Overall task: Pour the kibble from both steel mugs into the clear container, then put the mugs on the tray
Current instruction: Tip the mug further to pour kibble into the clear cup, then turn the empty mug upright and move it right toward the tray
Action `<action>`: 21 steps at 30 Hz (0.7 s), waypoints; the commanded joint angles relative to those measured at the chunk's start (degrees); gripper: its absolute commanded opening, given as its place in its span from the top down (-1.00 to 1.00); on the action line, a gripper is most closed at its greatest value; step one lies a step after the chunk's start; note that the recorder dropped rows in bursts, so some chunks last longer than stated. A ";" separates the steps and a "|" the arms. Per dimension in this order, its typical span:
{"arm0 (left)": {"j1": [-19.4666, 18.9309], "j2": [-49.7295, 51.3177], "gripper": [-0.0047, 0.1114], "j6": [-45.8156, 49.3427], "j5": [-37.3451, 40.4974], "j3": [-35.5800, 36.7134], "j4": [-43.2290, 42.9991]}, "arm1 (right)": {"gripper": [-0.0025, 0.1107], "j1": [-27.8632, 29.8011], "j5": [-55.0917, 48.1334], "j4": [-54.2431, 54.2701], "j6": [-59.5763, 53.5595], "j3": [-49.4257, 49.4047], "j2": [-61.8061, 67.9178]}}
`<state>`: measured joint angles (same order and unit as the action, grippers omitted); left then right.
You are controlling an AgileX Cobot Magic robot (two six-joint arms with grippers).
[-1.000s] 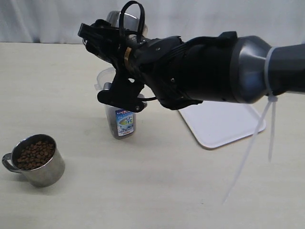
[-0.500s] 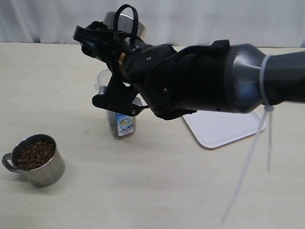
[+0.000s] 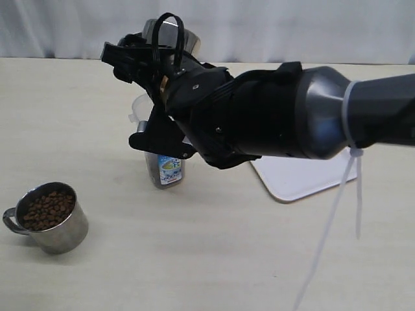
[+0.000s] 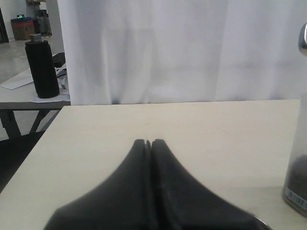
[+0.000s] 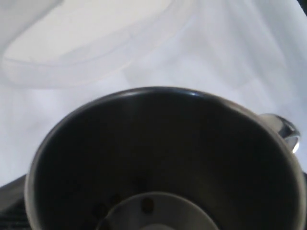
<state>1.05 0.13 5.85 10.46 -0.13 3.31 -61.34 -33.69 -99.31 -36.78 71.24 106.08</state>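
Note:
My right gripper point(image 3: 150, 50) is shut on one steel mug point(image 3: 170, 29), holding it raised and tipped above the clear container point(image 3: 163, 170). The right wrist view looks into that mug point(image 5: 163, 143): it is nearly empty, with a few kibble pellets point(image 5: 147, 205) left inside, and the container's rim point(image 5: 96, 52) lies beyond it. Dark kibble point(image 3: 150, 170) fills the container's bottom. The other steel mug point(image 3: 61, 234) stands at front left, full of kibble point(image 3: 44, 208). The white tray point(image 3: 305, 175) lies to the right, partly behind the arm. My left gripper point(image 4: 149, 142) is shut and holds nothing, high over the table beside the container point(image 4: 298, 182).
The bulky right arm point(image 3: 285, 116) stretches across the middle from the right. A long white cable tie point(image 3: 331, 220) dangles from it over the table. A white curtain point(image 3: 292, 26) closes off the back edge.
The right arm has shifted slightly left and rolled a little at the wrist, keeping the mug over the container. The full mug, tray and left gripper have not moved.

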 commanded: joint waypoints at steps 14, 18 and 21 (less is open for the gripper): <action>0.08 -0.13 0.92 -0.10 -0.54 0.13 -0.26 | 0.88 0.15 -0.43 -0.64 17.13 0.96 0.27; 0.08 -0.13 0.92 -0.10 -0.54 0.13 -0.26 | 0.88 1.14 -0.68 -0.64 35.32 1.29 -1.26; 0.08 -0.13 0.92 -0.10 -0.54 0.13 -0.26 | 0.88 2.46 -0.16 -0.64 46.66 1.29 -2.84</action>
<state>1.05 0.13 5.85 10.46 -0.13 3.31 -60.43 -33.94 -99.31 -1.22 72.13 105.26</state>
